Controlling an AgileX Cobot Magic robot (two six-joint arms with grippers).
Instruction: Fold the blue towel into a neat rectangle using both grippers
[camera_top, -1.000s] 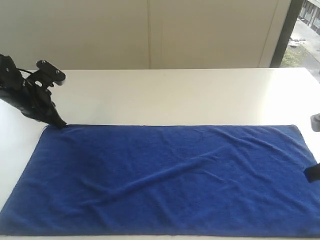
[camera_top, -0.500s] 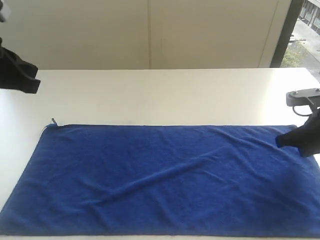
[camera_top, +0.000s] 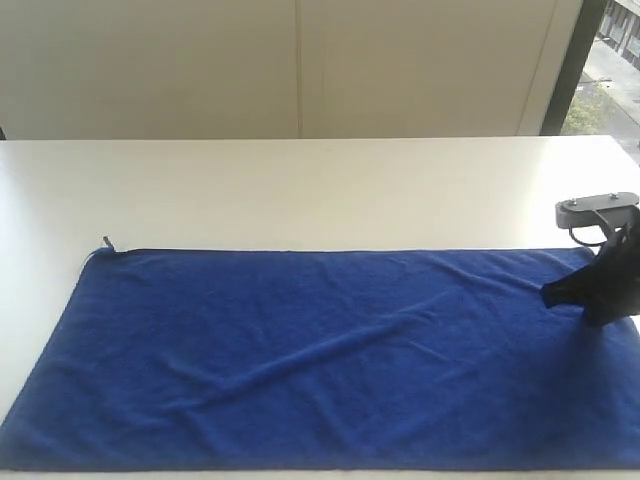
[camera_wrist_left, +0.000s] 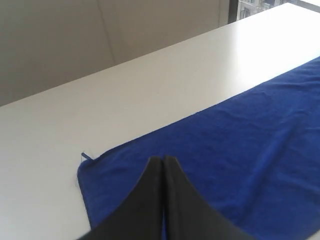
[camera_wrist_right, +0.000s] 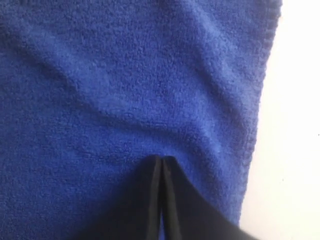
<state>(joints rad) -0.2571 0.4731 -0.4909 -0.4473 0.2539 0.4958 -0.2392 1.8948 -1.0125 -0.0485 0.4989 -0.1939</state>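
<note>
The blue towel (camera_top: 320, 360) lies spread flat on the white table (camera_top: 320, 190), long side across the exterior view, with shallow wrinkles. My right gripper (camera_top: 552, 294) hovers over the towel's far right corner, jaws shut with nothing between them; its wrist view shows the gripper (camera_wrist_right: 162, 158) close above the towel (camera_wrist_right: 125, 75) near its side hem. My left arm is out of the exterior view. Its wrist view shows the left gripper (camera_wrist_left: 163, 158) shut and empty, raised and drawn back from the towel's far left corner.
A small loop tag (camera_top: 107, 242) sticks out at the towel's far left corner. Bare table stretches behind the towel to a pale wall (camera_top: 300, 60). A window (camera_top: 610, 60) is at the far right. The towel's near edge reaches the table front.
My left arm lifted off the towel's far left corner and left the exterior view. My right arm came in from the right edge over the far right corner.
</note>
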